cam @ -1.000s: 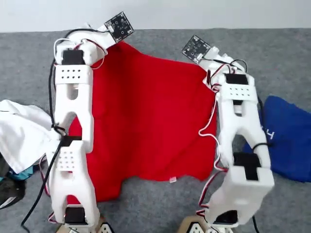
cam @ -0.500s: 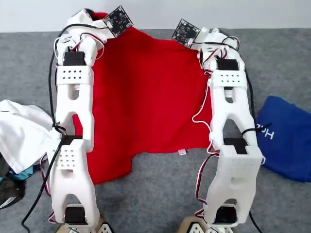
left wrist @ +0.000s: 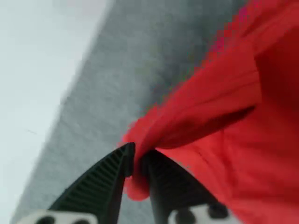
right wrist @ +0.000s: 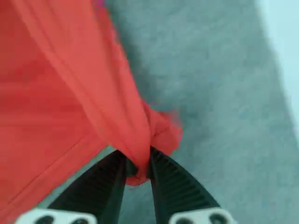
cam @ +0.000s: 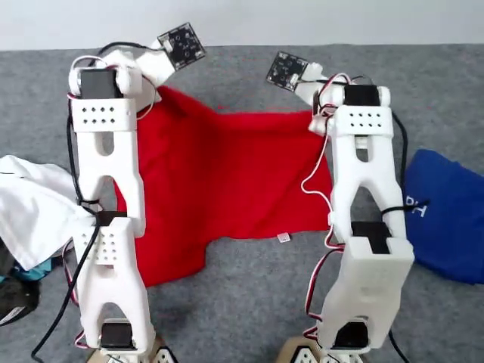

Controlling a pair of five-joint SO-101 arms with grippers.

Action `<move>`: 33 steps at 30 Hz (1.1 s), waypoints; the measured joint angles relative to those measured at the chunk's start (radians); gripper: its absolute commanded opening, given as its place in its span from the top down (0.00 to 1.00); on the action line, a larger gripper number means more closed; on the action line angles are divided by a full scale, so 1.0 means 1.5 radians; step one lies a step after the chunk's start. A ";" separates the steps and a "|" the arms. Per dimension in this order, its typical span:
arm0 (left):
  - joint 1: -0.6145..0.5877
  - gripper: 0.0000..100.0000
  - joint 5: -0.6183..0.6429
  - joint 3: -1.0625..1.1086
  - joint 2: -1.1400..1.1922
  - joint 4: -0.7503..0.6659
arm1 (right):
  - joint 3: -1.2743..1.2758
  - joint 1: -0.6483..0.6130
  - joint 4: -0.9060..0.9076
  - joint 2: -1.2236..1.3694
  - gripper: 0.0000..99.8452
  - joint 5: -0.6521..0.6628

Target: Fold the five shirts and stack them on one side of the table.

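Observation:
A red shirt (cam: 227,181) lies spread on the grey table between the two arms, its far edge lifted. In the left wrist view my left gripper (left wrist: 136,161) is shut on a bunched far corner of the red shirt (left wrist: 219,121). The right wrist view has my right gripper (right wrist: 138,163) shut on the other far corner of the red shirt (right wrist: 60,88). From above, the left arm's wrist (cam: 125,72) sits over the shirt's far-left corner and the right arm's wrist (cam: 333,94) over its far-right corner. A white shirt (cam: 34,208) lies crumpled at the left edge, a blue shirt (cam: 446,215) at the right.
The grey table surface (cam: 249,302) is bare in front of the red shirt between the arm bases. Dark and teal cloth (cam: 15,283) lies under the white shirt at the lower left. A pale wall (cam: 242,19) bounds the table's far edge.
Both grippers have drawn the red shirt's far edge back toward the arm bases. The shirt's far part now lies folded lower, with more grey table showing behind it.

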 measured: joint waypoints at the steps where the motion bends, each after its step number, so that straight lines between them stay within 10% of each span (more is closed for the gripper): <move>1: -0.002 1.00 0.000 0.000 0.000 0.010 | 0.000 0.000 0.028 -0.007 0.99 0.000; 15: -0.015 1.00 -0.068 0.467 -0.302 0.019 | 0.000 -0.033 0.315 -0.059 0.99 -0.039; 33: -0.064 1.00 -0.208 1.109 -0.744 0.017 | 0.257 -0.032 0.316 -0.177 0.99 -0.105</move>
